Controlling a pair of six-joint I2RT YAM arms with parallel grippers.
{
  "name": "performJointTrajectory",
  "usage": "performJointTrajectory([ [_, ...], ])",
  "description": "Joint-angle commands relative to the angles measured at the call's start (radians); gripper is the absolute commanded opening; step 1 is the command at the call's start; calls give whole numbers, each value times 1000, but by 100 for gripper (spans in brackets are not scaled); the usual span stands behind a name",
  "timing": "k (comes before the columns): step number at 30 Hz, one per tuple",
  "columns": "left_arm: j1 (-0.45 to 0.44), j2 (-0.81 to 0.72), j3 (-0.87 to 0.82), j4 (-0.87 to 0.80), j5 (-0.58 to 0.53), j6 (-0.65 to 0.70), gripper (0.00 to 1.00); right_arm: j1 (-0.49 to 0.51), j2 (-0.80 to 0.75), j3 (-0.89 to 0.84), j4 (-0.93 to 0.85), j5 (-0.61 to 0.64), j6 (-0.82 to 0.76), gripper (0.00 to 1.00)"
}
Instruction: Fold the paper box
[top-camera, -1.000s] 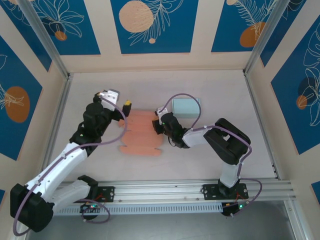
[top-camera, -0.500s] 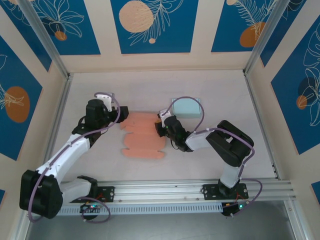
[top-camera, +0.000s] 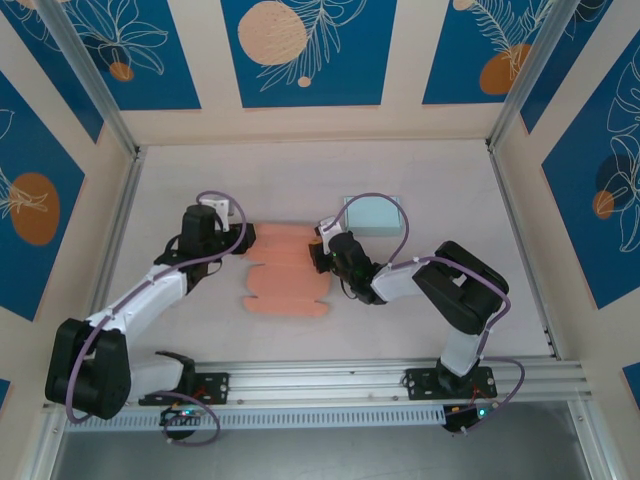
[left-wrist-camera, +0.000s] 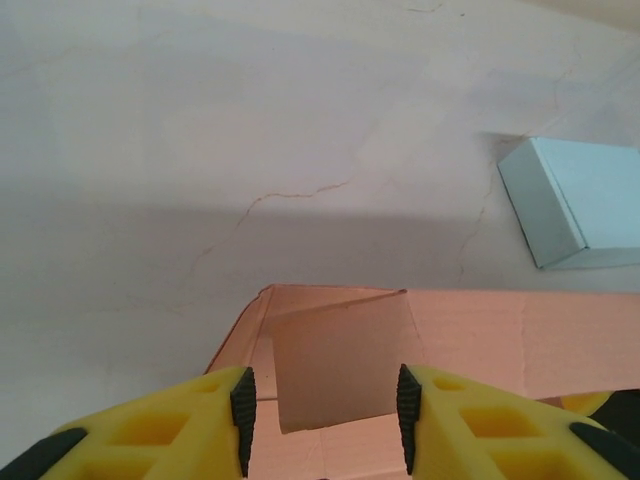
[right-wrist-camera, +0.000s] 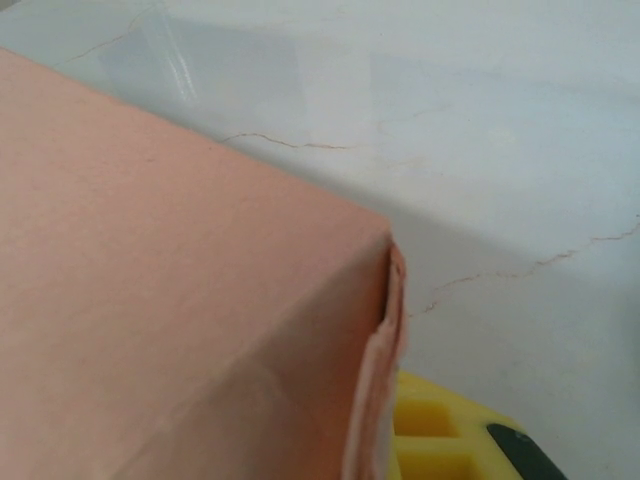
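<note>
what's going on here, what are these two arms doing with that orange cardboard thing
Two robot arms are folding a mostly flat salmon paper box on the table. The left pincer sits open at the box's far left corner, with a raised flap between its fingers. The right pincer is clamped on the box's right edge, apparently holding it. A small light-blue box lies just beyond, untouched.

Top external camera looks down from above and behind onto the whole table; both wrist cameras sit low and close, each sharing the paper box with it.
</note>
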Motion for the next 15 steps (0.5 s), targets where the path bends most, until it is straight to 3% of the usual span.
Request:
performJointTrajectory([
  [1,2,26,-15,7,-23,0,35,8,-31,-12,73,14,-8,7],
  [4,2,51,-5,9,-19,5,26,7,-35,-14,76,8,1,7],
  [10,-24,102,1,56,41,0,25,7,-35,-8,78,-2,10,7],
  [15,-49,148,-7,194,110,-60,25,13,-25,-3,87,-11,24,6],
])
